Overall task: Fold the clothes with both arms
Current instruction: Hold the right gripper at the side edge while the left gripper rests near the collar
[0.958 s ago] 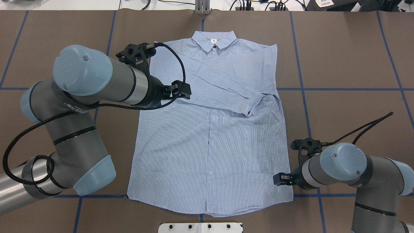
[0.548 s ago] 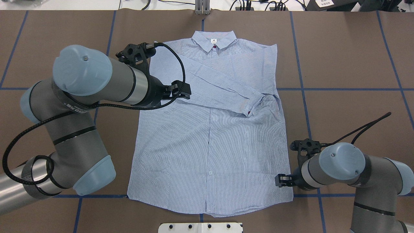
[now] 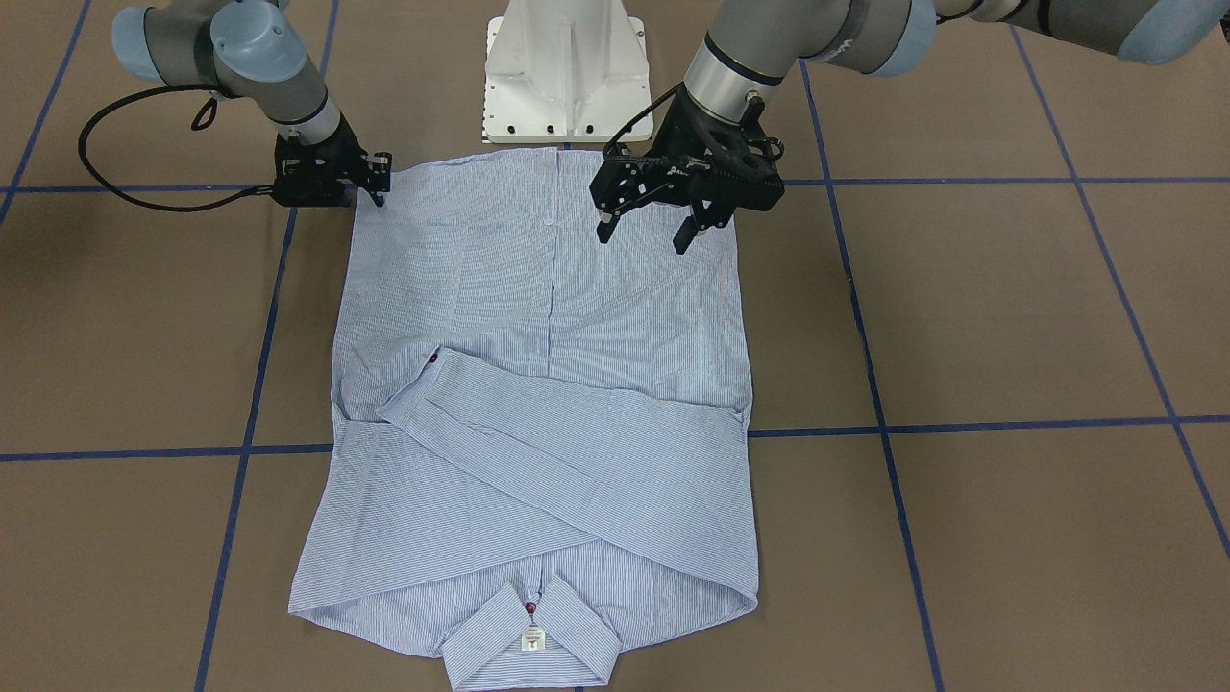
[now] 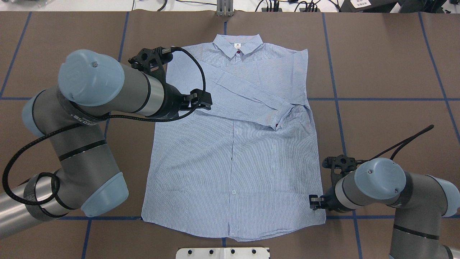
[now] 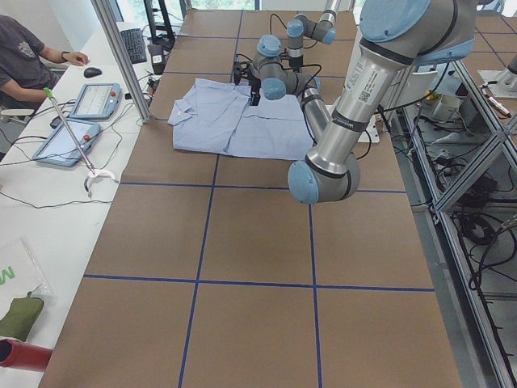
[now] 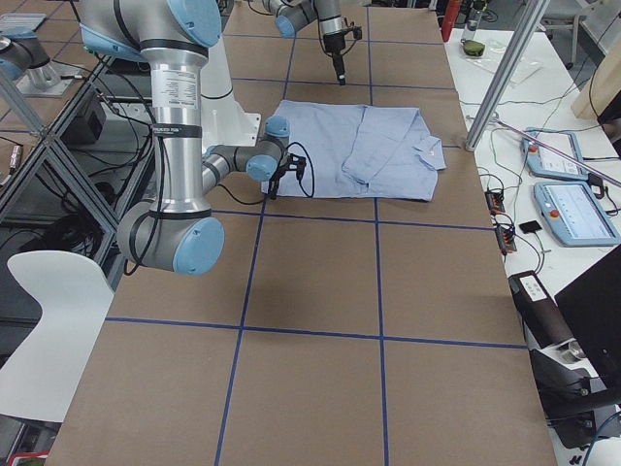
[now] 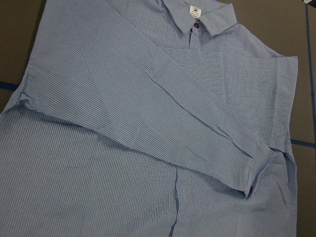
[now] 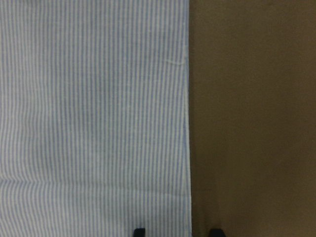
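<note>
The clothes are one light blue striped shirt (image 4: 233, 162) lying flat and face up on the brown table, collar (image 4: 237, 44) at the far side. Its sleeves are folded across the chest, and a cuff (image 4: 276, 120) with a red button lies on the right half. My left gripper (image 3: 642, 238) hangs open above the shirt's left side, holding nothing; its wrist view looks down on the folded sleeve (image 7: 148, 113). My right gripper (image 4: 313, 202) is low at the shirt's near right hem corner. It is closing, with its fingertips (image 8: 139, 232) straddling the shirt's side edge (image 8: 189, 123).
The white pedestal base (image 3: 562, 67) stands just on the near side of the shirt's hem. Blue tape lines (image 4: 377, 99) cross the brown table cover. A person (image 5: 28, 65) sits at a side table with tablets (image 5: 93, 101) beyond the collar end. A white chair (image 6: 44, 330) stands off the table.
My right gripper has shifted slightly to the right and nearer, settling closer to the hem corner. The left arm and the shirt have not moved.
</note>
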`<state>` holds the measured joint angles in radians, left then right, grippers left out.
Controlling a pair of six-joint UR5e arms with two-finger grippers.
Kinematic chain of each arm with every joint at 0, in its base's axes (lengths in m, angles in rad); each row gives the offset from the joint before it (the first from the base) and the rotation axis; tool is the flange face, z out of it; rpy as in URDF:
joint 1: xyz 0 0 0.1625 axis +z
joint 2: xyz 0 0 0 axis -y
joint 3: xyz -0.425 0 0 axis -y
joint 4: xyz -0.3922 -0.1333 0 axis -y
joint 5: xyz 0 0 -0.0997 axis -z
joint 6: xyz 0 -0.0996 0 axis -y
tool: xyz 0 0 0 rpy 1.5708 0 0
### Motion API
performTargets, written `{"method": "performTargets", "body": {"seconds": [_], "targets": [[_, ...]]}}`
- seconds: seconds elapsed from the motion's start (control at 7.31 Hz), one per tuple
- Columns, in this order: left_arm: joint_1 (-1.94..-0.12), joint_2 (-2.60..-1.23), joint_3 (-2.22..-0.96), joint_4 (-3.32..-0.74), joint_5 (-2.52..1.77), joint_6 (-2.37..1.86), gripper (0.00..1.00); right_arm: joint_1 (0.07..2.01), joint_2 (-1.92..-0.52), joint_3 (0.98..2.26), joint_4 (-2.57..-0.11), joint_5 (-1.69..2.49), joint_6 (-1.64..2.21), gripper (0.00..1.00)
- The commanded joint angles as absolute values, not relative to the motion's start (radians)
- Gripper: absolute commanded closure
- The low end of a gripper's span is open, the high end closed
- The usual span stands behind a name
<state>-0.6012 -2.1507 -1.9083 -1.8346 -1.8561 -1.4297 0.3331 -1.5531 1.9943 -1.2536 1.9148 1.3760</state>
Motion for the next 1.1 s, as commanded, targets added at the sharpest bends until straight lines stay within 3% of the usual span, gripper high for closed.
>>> {"method": "performTargets", "body": {"seconds": [0.0, 0.14, 0.55, 0.96], "targets": [[-0.601, -2.151, -1.908, -1.835, -1.856, -1.43, 0.0, 0.334, -1.552, 1.996, -1.255, 1.916, 1.376, 0.54], [-0.601, -2.151, -1.907, -1.835, -1.855, -1.428, 0.0, 0.334, -1.552, 1.996, -1.255, 1.916, 1.376, 0.66], [-0.604, -2.151, -1.908, -1.835, -1.848, -1.428, 0.0, 0.333, -1.551, 1.999, -1.255, 1.914, 1.376, 0.78], [-0.606, -2.149, -1.907, -1.835, -1.848, -1.428, 0.0, 0.333, -1.548, 2.016, -1.253, 1.911, 1.378, 1.0]]}}
